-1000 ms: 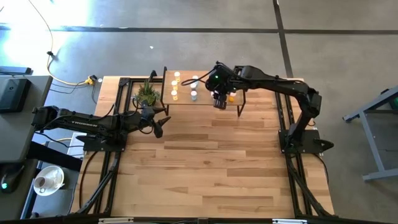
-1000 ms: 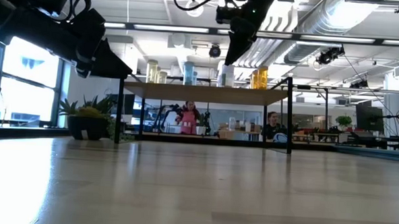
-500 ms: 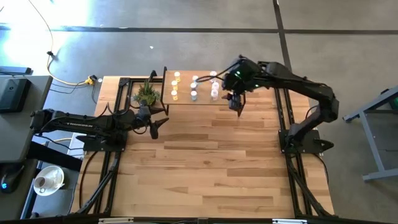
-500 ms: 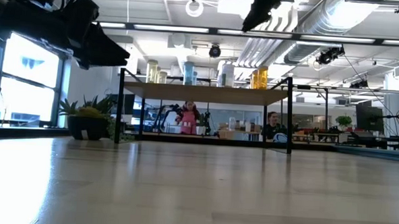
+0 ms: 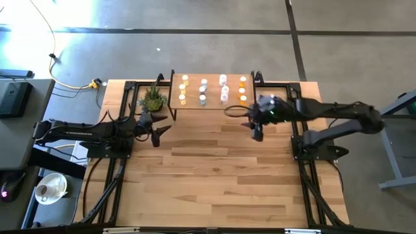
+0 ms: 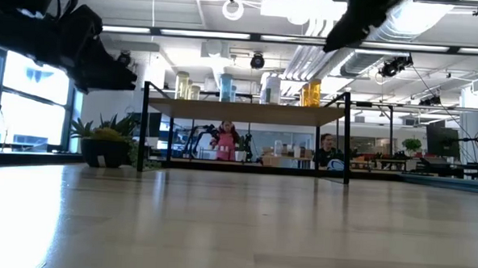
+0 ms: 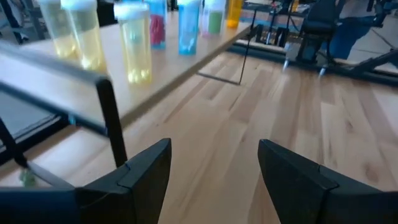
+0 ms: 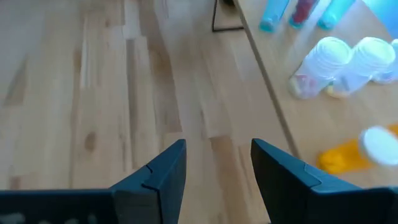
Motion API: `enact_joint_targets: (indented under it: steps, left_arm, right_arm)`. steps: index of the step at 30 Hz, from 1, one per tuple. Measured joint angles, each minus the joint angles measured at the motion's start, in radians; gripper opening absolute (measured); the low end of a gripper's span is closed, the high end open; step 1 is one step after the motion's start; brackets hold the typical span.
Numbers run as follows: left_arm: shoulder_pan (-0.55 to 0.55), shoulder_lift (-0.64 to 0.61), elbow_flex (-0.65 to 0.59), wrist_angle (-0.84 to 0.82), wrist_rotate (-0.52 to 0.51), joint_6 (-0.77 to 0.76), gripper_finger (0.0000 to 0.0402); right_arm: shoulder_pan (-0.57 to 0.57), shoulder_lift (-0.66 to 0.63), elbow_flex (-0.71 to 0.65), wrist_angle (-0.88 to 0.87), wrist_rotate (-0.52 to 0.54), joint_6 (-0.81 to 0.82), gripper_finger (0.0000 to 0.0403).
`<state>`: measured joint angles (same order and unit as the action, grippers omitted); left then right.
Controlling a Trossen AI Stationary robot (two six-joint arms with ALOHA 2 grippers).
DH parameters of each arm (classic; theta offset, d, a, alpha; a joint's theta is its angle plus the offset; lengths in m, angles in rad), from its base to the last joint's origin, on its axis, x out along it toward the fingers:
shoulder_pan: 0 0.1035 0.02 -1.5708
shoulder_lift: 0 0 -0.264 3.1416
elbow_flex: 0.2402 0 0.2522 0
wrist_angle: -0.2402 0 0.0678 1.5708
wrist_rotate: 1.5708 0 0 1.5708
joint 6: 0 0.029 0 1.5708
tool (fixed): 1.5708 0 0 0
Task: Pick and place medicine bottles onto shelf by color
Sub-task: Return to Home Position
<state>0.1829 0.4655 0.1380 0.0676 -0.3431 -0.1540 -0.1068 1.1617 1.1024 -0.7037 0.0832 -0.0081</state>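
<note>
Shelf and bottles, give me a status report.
Left gripper open, empty, near plant. Right gripper open, empty, in front of shelf. Bottles upright on shelf, four rows.

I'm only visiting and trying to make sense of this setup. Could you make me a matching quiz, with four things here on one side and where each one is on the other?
Things:
1. potted plant
2. yellow bottles
3. orange bottles
4. right gripper

Places:
A. on the shelf, at the end farthest from the plant
B. above the bare table, off the shelf's front corner, fingers open
C. on the table, beside the shelf's end
D. on the shelf, at the end nearest the plant

Pairs: 1-C, 2-D, 3-A, 4-B.
</note>
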Motion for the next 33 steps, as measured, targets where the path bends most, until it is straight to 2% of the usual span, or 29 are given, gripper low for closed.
enact_joint_targets:
  steps: [7,11,16,19,24,33]
  left_arm:
    - [0.000,-0.079,-0.123,0.085,0.006,-0.044,0.0229]
    - [0.000,-0.123,-0.127,0.042,0.039,-0.053,0.0229]
    - [0.000,-0.178,-0.127,0.042,0.053,-0.028,0.0229]
    - [0.000,-0.210,-0.126,0.034,0.053,0.000,0.0229]
    - [0.000,-0.249,-0.126,0.011,0.041,0.026,0.0229]
    - [0.000,-0.262,-0.126,-0.013,0.043,0.027,0.0229]
  right_arm:
    - [0.113,-0.249,-0.291,0.246,0.032,0.080,0.0172]
    - [0.166,-0.400,-0.441,0.353,0.067,0.127,0.0172]
    - [0.230,-0.583,-0.592,0.417,0.166,0.167,0.0172]
    - [0.265,-0.690,-0.666,0.451,0.202,0.169,0.0172]
    - [0.303,-0.852,-0.749,0.477,0.206,0.164,0.0172]
    - [0.319,-1.049,-0.869,0.528,0.206,0.097,0.0172]
